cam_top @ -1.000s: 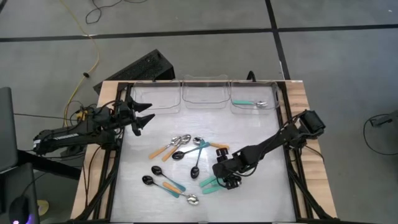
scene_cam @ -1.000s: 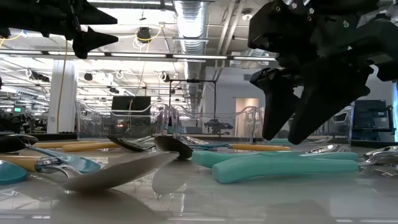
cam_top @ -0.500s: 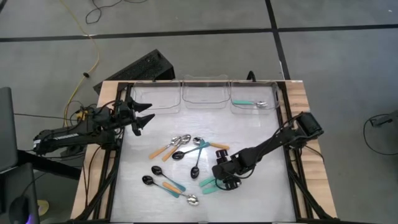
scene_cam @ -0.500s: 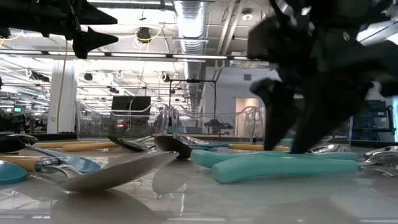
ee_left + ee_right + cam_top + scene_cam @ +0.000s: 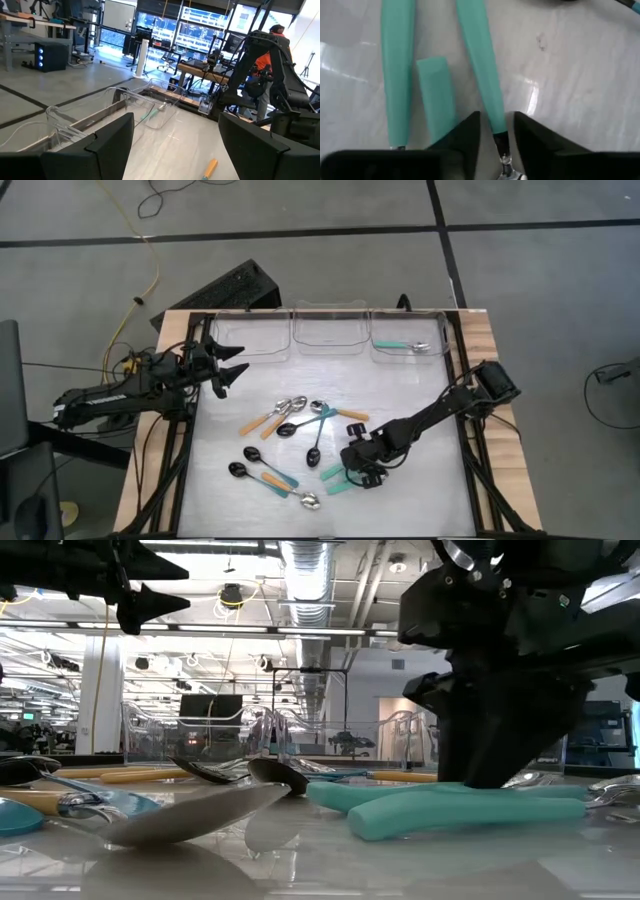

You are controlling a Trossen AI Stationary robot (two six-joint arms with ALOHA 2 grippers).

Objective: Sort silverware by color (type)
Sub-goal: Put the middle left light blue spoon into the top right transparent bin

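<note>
Right wrist view: my right tool (image 5: pixel 496 131) is closing on one teal-green-handled spoon (image 5: pixel 480 60) near its neck; neighbouring teal handles (image 5: pixel 397 70) could snag and drag along.

Even, bright overhead light fills the high view; the white table top (image 5: pixel 420 380) reads pale and flat, with only faint, soft shadows beside the arms. In the low view the light comes from ceiling strip lamps (image 5: pixel 300 632) in the room behind — the right gripper (image 5: pixel 505 775) stands against them as a near-black silhouette. The glossy table (image 5: pixel 300 860) mirrors that brightness in broad pale glare, and the nearest spoon bowl (image 5: pixel 180 820) is soft, out of focus. The left wrist view is dimmer in front, its dark fingers (image 5: pixel 110 145) blurred, with bright windows (image 5: pixel 200 30) behind. The right wrist view is close and slightly soft — white glare patches (image 5: pixel 532 97) lie beside the teal-green handles (image 5: pixel 477 55).
</note>
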